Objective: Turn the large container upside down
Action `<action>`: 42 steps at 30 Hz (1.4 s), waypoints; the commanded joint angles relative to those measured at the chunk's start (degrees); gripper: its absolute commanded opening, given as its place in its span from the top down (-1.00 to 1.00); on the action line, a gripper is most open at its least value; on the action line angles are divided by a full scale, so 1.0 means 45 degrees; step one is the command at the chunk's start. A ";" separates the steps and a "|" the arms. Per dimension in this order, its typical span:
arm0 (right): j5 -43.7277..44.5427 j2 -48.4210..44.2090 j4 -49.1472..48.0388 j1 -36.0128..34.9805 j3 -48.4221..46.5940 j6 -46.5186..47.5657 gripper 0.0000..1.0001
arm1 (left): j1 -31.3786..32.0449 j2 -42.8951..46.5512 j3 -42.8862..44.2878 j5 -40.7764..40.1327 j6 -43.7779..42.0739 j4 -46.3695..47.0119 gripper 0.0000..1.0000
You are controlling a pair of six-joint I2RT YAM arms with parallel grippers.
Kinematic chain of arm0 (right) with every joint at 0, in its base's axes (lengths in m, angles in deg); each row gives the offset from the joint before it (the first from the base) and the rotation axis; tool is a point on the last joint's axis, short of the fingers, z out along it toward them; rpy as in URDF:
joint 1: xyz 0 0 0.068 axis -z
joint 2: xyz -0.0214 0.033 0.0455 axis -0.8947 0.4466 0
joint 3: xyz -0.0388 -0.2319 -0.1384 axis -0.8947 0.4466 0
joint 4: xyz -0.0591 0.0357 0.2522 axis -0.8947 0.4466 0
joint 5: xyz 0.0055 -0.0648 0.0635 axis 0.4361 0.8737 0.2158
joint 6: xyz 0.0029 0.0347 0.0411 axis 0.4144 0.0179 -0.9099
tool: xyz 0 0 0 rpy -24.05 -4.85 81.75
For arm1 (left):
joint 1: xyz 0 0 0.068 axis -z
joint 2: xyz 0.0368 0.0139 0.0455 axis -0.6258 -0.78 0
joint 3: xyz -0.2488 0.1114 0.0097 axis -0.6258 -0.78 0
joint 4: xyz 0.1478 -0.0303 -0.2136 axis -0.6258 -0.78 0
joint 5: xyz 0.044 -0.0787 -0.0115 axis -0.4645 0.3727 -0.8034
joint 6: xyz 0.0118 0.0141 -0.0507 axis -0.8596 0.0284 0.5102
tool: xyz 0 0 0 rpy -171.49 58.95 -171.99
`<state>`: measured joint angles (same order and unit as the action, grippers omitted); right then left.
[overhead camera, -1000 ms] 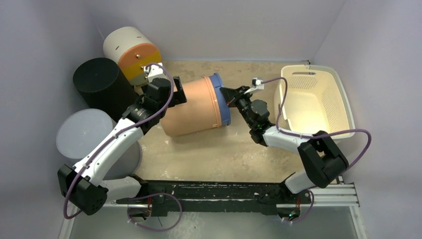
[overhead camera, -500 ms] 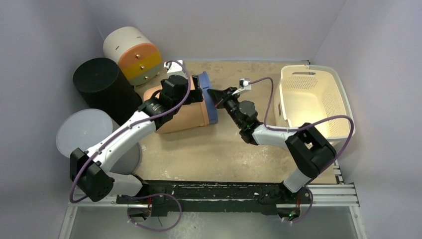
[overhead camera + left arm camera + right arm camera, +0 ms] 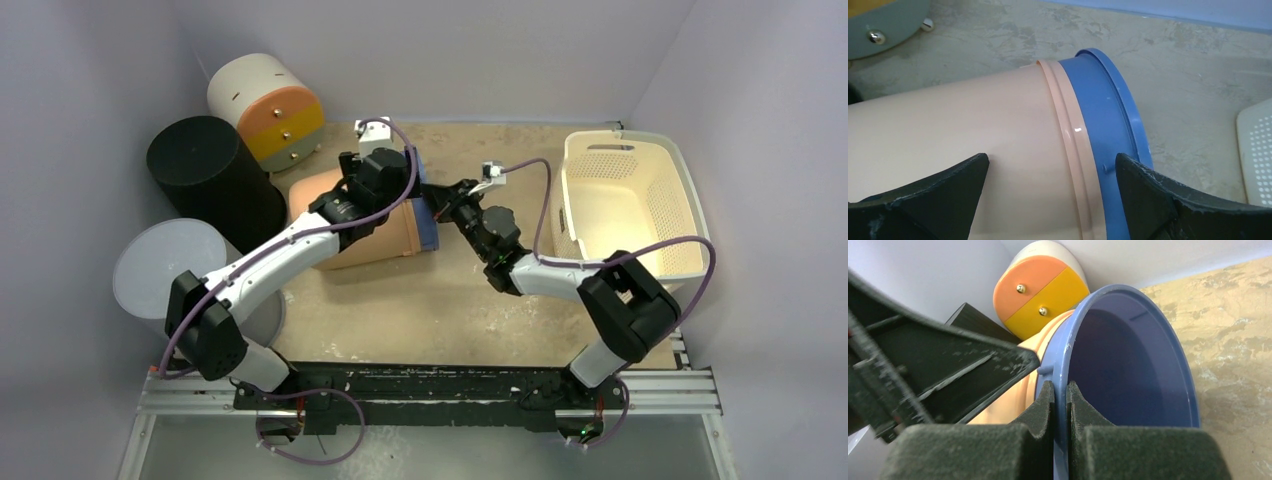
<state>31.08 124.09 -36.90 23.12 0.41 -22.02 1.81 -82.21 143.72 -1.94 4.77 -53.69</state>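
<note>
The large container (image 3: 375,240), peach with a blue rim (image 3: 427,232), lies on its side at mid-table with its mouth facing right. My right gripper (image 3: 437,203) is shut on the blue rim (image 3: 1128,315), one finger inside the mouth and one outside (image 3: 1060,390). My left gripper (image 3: 398,185) hangs open over the top of the container near the rim. In the left wrist view its two fingers (image 3: 1053,170) stand wide apart, straddling the peach wall (image 3: 973,135) and blue band (image 3: 1103,115). Whether they touch it I cannot tell.
A cream perforated basket (image 3: 640,200) stands at the right. At the back left are a black cylinder (image 3: 205,170), a cream drum with orange and yellow drawers (image 3: 265,105) and a grey lidded bin (image 3: 170,270). Walls close in on three sides.
The left arm swung from the container's base end over its top toward the rim. The container, held by the right gripper, shifted left.
</note>
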 commanded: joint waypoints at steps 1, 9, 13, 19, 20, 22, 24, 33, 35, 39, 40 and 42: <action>0.0251 -0.0561 0.2256 -0.0095 0.0874 0.0576 1.00 | 0.0180 -0.1256 0.0337 -0.0631 -0.0122 -0.2541 -0.89; 0.0861 -0.2255 0.3382 -0.0099 0.1279 0.0695 1.00 | 0.0181 -0.1802 0.0553 -0.0913 0.0232 -0.4257 -0.82; 0.0768 -0.2292 0.3768 -0.0087 0.1258 0.0686 1.00 | 0.0176 -0.1588 0.0034 -0.0864 0.0425 -0.4544 -0.79; 0.1639 -0.2421 0.4438 0.0423 0.0981 0.0820 1.00 | 0.0186 -0.0958 -0.1856 -0.1421 0.0918 -0.4588 -0.79; 0.1592 -0.2454 0.4513 0.0708 0.0998 0.0795 1.00 | 0.0162 -0.0835 -0.2148 -0.1536 0.1013 -0.4590 -0.80; 0.1208 -0.2565 0.4534 0.1537 0.1189 0.0593 1.00 | 0.0110 -0.0628 -0.2627 -0.1699 0.1131 -0.4607 -0.80; 0.0847 -0.2791 0.4519 0.2443 0.1483 0.0432 1.00 | -0.0054 -0.0456 -0.3061 -0.1696 0.1213 -0.4590 -0.81; 0.1707 -0.3944 0.5385 0.3208 0.1529 0.1553 1.00 | -0.0381 -0.0428 -0.3393 -0.1519 0.1105 -0.4144 -0.81; 0.1253 -0.3891 0.5114 0.3223 0.1605 0.1416 1.00 | -0.0375 -0.0348 -0.3262 -0.1489 0.1127 -0.4066 -0.81; 0.0467 -0.3292 0.4469 0.3113 0.1612 0.1161 1.00 | -0.0281 -0.0014 -0.1763 -0.1497 0.0829 -0.4410 -0.84; 0.0291 -0.3122 0.4227 0.3041 0.1687 0.0969 1.00 | -0.0209 0.0003 -0.1228 -0.1540 0.0692 -0.4560 -0.84; 0.0150 -0.2732 0.3651 0.2660 0.1726 0.0616 1.00 | 0.0022 -0.0050 0.0206 -0.1564 0.0452 -0.4856 -0.85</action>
<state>26.42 107.55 -21.73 35.20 6.80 -17.64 -0.07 -80.31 138.54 -14.10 10.08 -57.95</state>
